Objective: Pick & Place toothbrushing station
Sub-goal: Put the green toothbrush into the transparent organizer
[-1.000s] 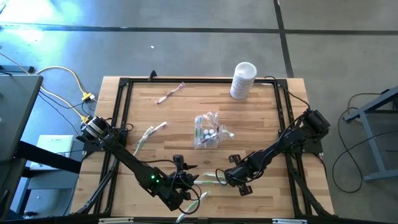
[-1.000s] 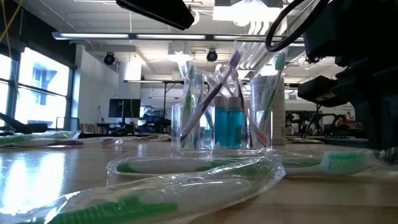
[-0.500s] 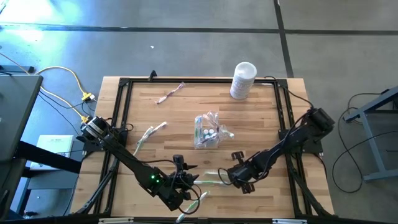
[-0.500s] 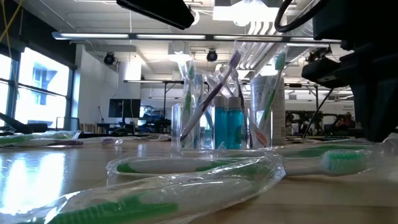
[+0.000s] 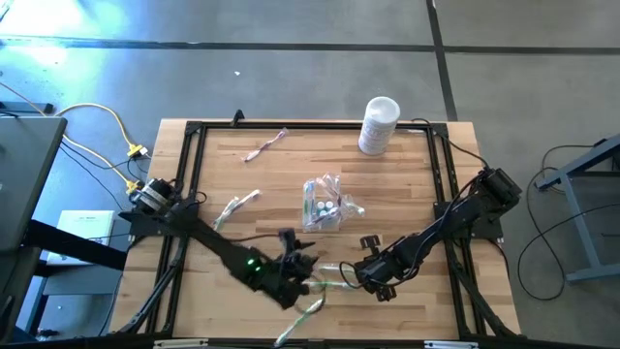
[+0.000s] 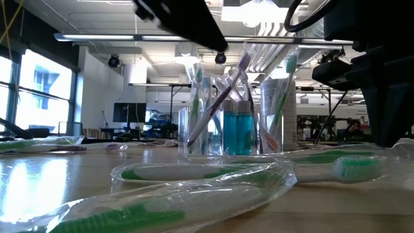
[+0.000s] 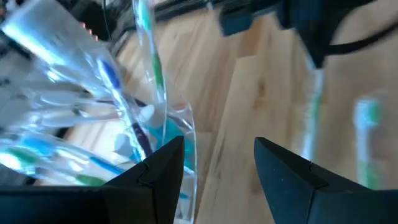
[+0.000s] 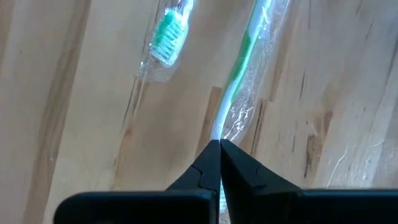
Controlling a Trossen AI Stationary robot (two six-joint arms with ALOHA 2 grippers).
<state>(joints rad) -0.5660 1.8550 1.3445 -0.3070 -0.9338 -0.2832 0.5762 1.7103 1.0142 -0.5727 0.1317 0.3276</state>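
Toothbrush [image 8: 239,65], green and wrapped, lies near the clear cup [image 5: 323,205]; I see my right gripper [image 8: 219,148] pinched onto its handle, my left gripper [image 7: 217,158] spread empty beside the cup.

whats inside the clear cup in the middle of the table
The clear cup holds several upright toothbrushes and teal tubes. Their lower ends overlap, so an exact count cannot be made.

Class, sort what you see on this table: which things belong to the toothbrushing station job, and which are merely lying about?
Job:
clear cup holding brushes and teal tubes
wrapped green toothbrushes
pink toothbrush
right gripper, shut on a toothbrush

Lying about:
white canister
yellow cable
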